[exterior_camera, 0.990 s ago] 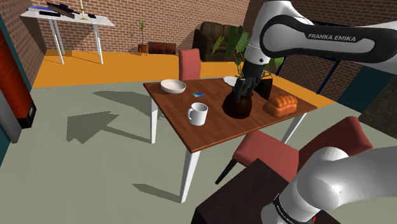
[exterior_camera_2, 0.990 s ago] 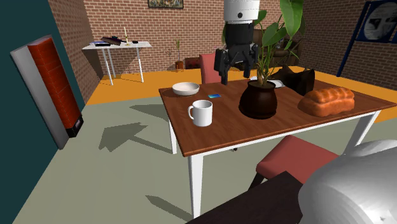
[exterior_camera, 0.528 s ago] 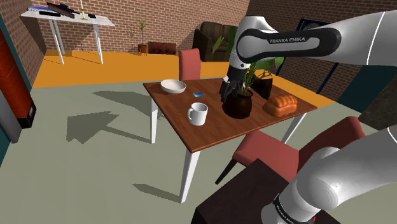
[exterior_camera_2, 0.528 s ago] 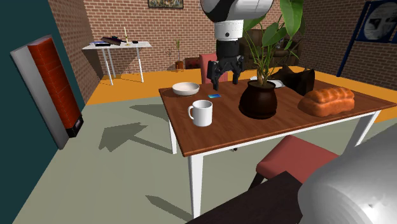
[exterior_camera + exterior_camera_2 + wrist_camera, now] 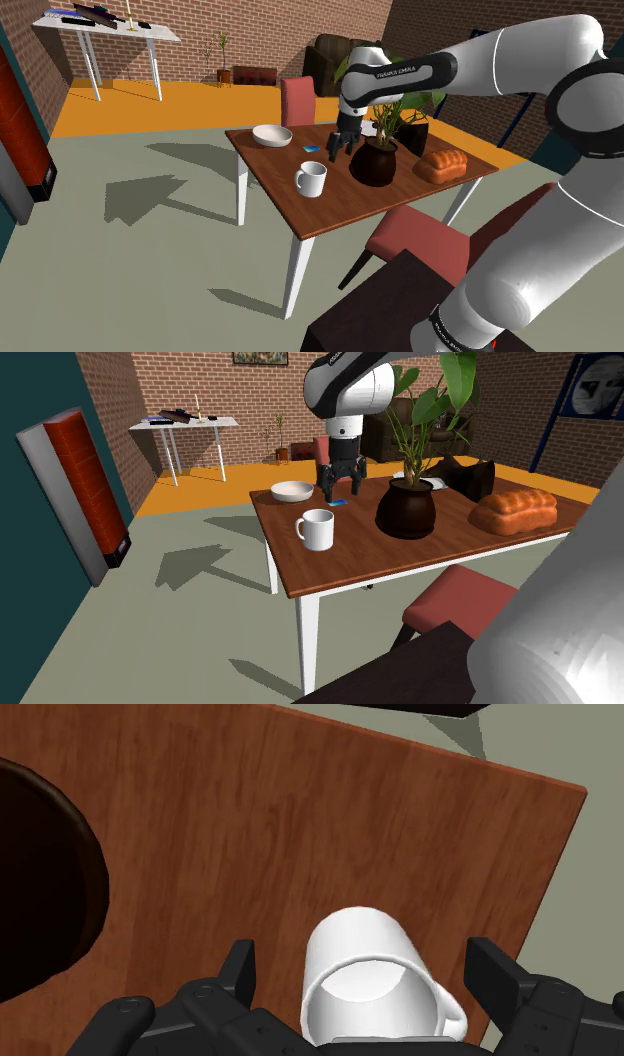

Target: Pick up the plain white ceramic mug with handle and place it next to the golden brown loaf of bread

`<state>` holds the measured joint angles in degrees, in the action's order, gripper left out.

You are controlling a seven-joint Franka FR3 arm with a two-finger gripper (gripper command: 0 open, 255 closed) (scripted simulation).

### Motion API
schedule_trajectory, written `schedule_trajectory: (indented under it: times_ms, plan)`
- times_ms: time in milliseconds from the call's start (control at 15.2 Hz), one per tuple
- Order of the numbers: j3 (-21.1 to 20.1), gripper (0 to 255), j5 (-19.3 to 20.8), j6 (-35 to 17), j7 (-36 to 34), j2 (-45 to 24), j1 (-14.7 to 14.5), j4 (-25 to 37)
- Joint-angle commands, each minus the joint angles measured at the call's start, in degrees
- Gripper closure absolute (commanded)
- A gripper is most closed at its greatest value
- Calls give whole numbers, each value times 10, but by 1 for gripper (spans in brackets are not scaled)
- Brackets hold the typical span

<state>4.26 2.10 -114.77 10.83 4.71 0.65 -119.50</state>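
Hovering over the white mug point(image 5: 311, 179): gripper point(image 5: 338, 490) empty, fingers spread. The mug stands upright below it, between the finger lines, untouched. Bread loaf point(image 5: 443, 164) sits well apart, past the plant pot point(image 5: 377, 163). 0 of 2 steps done; grasp and placement remain.

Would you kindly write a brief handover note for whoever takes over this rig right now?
The gripper is open and empty, hovering above the table close to the white mug, not touching it.
The mug stands upright, not yet grasped.
The bread loaf lies at the table's other end, beyond the dark plant pot.
Done: approach. Left: descend, grasp, lift, carry past the pot, set down beside the loaf.
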Motion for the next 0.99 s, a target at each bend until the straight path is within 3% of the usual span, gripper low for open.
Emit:
schedule_trajectory:
  times_ms: [0,396,924]
  plan:
    - [3,0,-8,-12,10,-51,1,36]
    - [6,0,-31,-24,42,-190,11,154]
    - [4,0,-34,-76,45,-219,12,130]
